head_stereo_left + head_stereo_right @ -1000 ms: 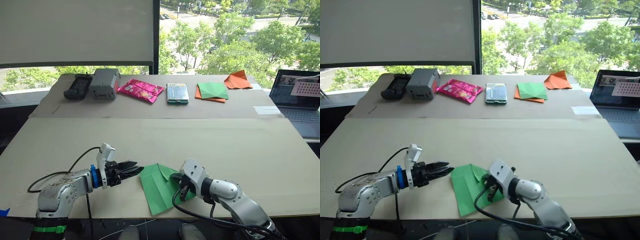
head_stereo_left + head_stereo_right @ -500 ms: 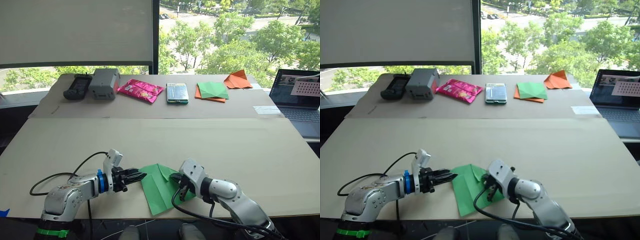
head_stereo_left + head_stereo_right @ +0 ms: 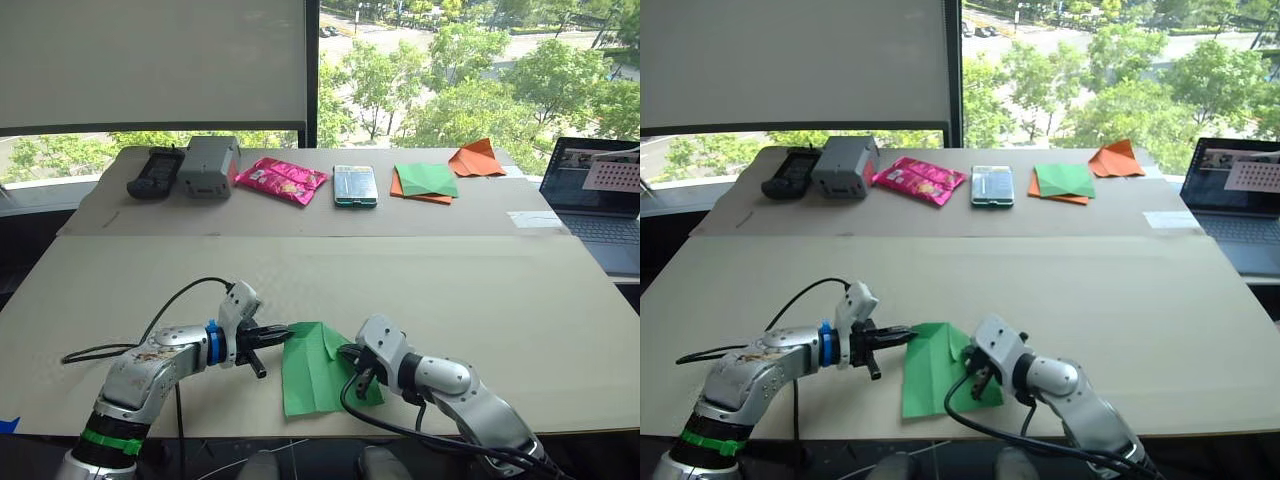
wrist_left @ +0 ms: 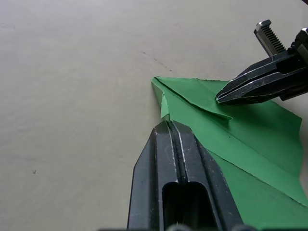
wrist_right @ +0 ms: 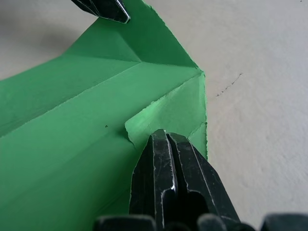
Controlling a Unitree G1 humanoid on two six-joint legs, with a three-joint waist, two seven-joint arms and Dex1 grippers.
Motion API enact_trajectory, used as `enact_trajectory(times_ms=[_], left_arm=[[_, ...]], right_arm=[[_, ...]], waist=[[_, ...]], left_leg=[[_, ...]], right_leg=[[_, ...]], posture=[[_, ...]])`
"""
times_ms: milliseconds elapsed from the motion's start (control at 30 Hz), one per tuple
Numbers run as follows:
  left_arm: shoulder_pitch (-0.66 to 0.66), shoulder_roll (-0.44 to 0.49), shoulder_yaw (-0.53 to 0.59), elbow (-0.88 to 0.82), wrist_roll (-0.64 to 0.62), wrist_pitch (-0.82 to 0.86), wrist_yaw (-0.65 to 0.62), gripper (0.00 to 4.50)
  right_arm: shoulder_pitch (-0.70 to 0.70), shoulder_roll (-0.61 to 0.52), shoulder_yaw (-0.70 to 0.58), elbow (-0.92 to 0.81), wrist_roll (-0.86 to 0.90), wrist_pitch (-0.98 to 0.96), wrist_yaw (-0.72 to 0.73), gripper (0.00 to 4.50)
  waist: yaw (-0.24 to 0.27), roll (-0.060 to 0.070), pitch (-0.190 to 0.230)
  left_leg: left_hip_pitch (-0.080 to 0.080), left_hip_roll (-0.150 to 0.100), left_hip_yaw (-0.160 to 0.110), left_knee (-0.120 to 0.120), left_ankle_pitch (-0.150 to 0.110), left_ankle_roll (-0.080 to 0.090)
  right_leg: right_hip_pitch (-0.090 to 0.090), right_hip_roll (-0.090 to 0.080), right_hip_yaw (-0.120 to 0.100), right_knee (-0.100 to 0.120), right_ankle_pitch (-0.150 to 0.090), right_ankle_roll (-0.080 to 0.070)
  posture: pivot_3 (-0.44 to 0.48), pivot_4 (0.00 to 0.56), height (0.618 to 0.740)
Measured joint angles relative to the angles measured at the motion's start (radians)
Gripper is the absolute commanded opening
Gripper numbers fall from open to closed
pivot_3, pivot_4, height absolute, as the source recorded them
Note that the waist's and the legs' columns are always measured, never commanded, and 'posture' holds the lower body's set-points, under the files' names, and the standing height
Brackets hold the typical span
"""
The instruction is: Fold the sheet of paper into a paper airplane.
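At the near edge of the table point(image 3: 520, 330), the sheet of paper point(image 3: 315, 375) lies partly folded and has swung from a slant to nearly square with that edge. The right gripper point(image 3: 357, 378) presses closed fingers on its right side, as a second ago. The left gripper point(image 3: 283, 332), fingers together and holding nothing, has closed at the paper's far-left corner. Likely it is aligning the sheet for the next crease. Far across lie a pink packet point(image 3: 281, 180) and an orange plane point(image 3: 476, 159).
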Motion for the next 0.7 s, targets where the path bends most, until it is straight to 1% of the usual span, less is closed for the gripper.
enact_trajectory(times_ms=[133, 267, 467, 700], left_arm=[[-0.059, 0.047, -0.093, 0.036, 0.127, -0.166, -0.075, 0.02], [-0.072, 0.049, -0.127, 0.058, 0.173, -0.25, -0.131, 0.02], [-0.067, -0.004, -0.137, 0.08, 0.166, -0.237, -0.161, 0.02], [-0.066, -0.012, -0.14, 0.101, 0.159, -0.211, -0.18, 0.02]], right_arm=[[-0.018, 0.011, 0.004, 0.003, -0.003, 0.019, -0.004, 0.0], [-0.029, 0.025, 0.006, 0.016, -0.007, 0.02, -0.007, 0.0], [-0.03, 0.033, 0.008, 0.021, -0.01, 0.02, -0.018, 0.0], [-0.031, 0.036, 0.013, 0.02, -0.01, 0.02, -0.022, 0.0]], waist=[[0.0, 0.001, 0.001], [0.0, 0.002, 0.0], [0.001, 0.002, 0.0], [-0.001, 0.002, 0.0]], left_leg=[[-0.001, 0.0, 0.0, 0.0, 0.0, 0.0], [-0.001, 0.0, 0.001, 0.0, 0.003, 0.005], [-0.002, 0.0, 0.001, 0.0, 0.005, 0.008], [-0.001, 0.0, 0.0, 0.0, 0.005, 0.008]], right_leg=[[0.0, 0.0, 0.0, 0.0, 0.0, 0.0], [0.0, 0.0, 0.0, 0.0, 0.0, 0.0], [0.0, 0.0, 0.0, 0.0, 0.0, 0.0], [0.0, 0.0, 0.0, 0.001, 0.0, 0.0]], posture=[[0.0, 0.15, 0.736], [0.0, 0.15, 0.736], [0.0, 0.15, 0.736], [0.0, 0.15, 0.736]])
